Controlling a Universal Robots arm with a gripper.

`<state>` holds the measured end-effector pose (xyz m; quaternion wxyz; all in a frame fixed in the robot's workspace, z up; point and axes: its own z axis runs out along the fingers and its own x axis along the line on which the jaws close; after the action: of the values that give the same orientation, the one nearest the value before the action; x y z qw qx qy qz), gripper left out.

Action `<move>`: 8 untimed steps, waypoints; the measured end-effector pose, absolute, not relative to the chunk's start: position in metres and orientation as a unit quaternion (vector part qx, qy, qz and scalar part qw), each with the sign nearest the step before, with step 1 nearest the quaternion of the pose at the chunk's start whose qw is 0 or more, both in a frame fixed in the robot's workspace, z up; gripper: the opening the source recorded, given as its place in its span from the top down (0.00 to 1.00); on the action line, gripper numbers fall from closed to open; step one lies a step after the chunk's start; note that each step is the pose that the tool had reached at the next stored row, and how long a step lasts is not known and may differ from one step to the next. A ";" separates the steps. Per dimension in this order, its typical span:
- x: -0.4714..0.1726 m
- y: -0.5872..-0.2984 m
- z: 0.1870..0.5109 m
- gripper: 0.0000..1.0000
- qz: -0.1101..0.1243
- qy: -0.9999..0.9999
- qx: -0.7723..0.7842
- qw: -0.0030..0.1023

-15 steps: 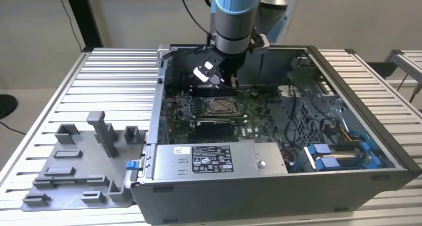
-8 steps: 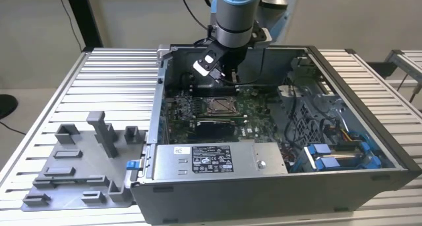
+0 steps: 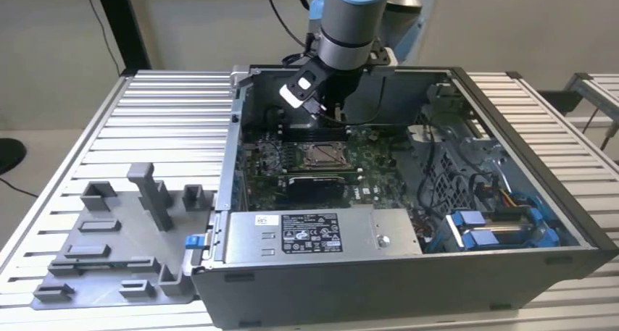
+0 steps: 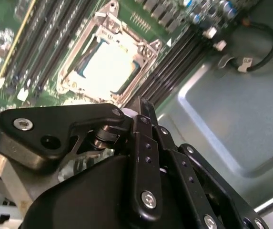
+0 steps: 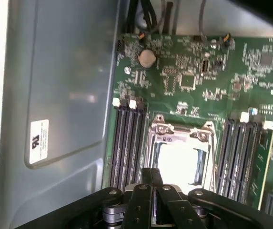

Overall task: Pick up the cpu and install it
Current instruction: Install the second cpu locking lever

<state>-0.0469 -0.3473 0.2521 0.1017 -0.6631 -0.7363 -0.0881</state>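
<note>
The cpu (image 3: 322, 155) lies flat inside the metal-framed socket (image 3: 301, 166) on the green motherboard of the open computer case (image 3: 406, 280). In both wrist views it is a bright silvery-white square (image 4: 108, 67) (image 5: 179, 162) within the socket frame (image 4: 148, 50) (image 5: 162, 129). My gripper (image 3: 332, 117) hangs a little above the board, just behind the socket toward the case's far wall. Its black fingers (image 4: 143, 109) (image 5: 151, 177) stand close together with nothing visible between them.
Dark memory slots (image 5: 126, 143) flank the socket on both sides. A grey power supply box (image 3: 320, 233) sits at the case's front, and blue drive brackets (image 3: 493, 226) fill the exterior view's right. A grey fixture plate (image 3: 116, 244) with upright posts lies on the slatted table (image 3: 164, 121).
</note>
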 end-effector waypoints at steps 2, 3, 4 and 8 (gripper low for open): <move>-0.047 -0.347 0.252 1.00 -0.080 -0.735 -0.665 0.107; -0.047 -0.347 0.252 1.00 -0.080 -0.735 -0.665 0.107; -0.047 -0.347 0.252 1.00 -0.080 -0.735 -0.665 0.107; -0.047 -0.347 0.252 1.00 -0.080 -0.735 -0.665 0.107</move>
<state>-0.0469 -0.3473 0.2521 0.1073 -0.6648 -0.7349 -0.0802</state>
